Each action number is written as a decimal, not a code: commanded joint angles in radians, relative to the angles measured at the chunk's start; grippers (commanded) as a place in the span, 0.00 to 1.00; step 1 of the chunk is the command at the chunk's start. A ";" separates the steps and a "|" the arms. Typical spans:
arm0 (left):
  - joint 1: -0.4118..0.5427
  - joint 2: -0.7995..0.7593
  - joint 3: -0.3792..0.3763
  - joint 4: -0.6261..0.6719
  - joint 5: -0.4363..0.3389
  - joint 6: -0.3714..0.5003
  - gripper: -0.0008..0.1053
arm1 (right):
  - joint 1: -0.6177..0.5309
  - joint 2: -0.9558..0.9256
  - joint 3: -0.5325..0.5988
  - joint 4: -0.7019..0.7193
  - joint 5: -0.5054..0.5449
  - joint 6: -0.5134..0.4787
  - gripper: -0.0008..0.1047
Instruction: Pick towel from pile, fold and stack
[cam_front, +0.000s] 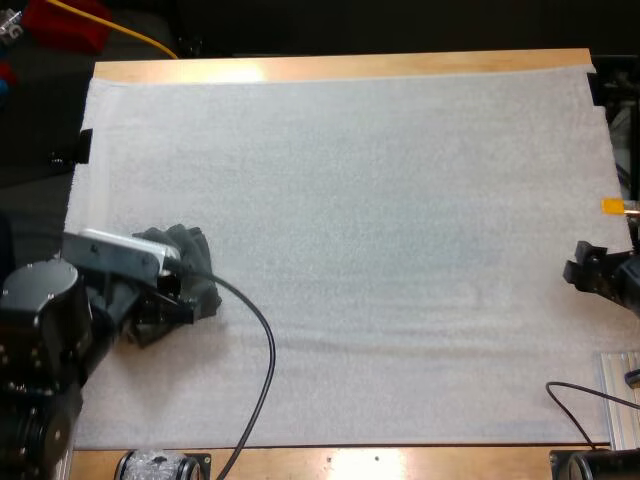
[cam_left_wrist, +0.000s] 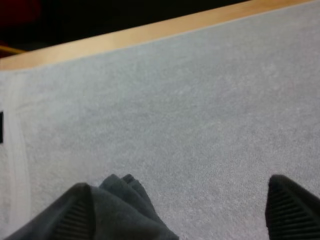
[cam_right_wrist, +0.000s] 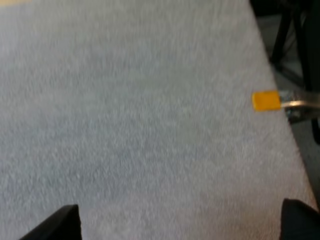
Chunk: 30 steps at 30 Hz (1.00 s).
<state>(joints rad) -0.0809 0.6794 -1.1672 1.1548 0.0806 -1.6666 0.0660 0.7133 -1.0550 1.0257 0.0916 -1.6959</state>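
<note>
Table (cam_front: 340, 68) was wood, with the white mat (cam_front: 380, 250) over nearly all of it. You had one towel (cam_front: 190, 262) on the mat, near its left edge and a bit toward the near side. It was dark grey-green and crumpled in a lump, with no flat side and no crease I could call a fold.

Your left arm came in over the mat's near-left corner and partly covered the towel from above. Your left gripper (cam_left_wrist: 180, 200) was well up over the towel with its fingers (cam_left_wrist: 75, 217) spread wide. One finger was above the cloth, and the other stood well apart over bare mat. So it was spread, not clamped. I couldn't tell if the near finger pressed into the cloth or just overlapped it.

Your right gripper (cam_right_wrist: 180, 215) hung at the mat's right edge, well apart from the towel. Its fingers were apart too, with plain mat under them and nothing between them.

Progress, my call: you were right at the start. The reach to the towel was not done yet, and the grasp was not made. Left to do were going down and closing on the cloth, lifting it and spreading it on the mat's open middle. After that came getting the right gripper onto a corner, folding, and setting it down as a stack.

Crumpled cloth is floppy, so a pinch with one finger off the lump might catch only a thin bit or slip.
</note>
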 joint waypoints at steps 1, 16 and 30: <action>-0.006 -0.020 -0.007 0.005 -0.024 0.003 0.65 | -0.005 -0.025 -0.007 0.006 0.011 -0.013 0.72; -0.006 -0.373 -0.007 0.081 -0.051 0.011 0.65 | -0.005 -0.337 -0.007 0.016 0.008 -0.013 0.72; -0.006 -0.619 -0.009 0.242 -0.056 0.027 0.65 | -0.005 -0.575 -0.007 0.132 0.008 -0.010 0.72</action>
<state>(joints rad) -0.0822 0.0639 -1.1715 1.3925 0.0352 -1.6407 0.0660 0.1492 -1.0550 1.1499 0.0991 -1.6959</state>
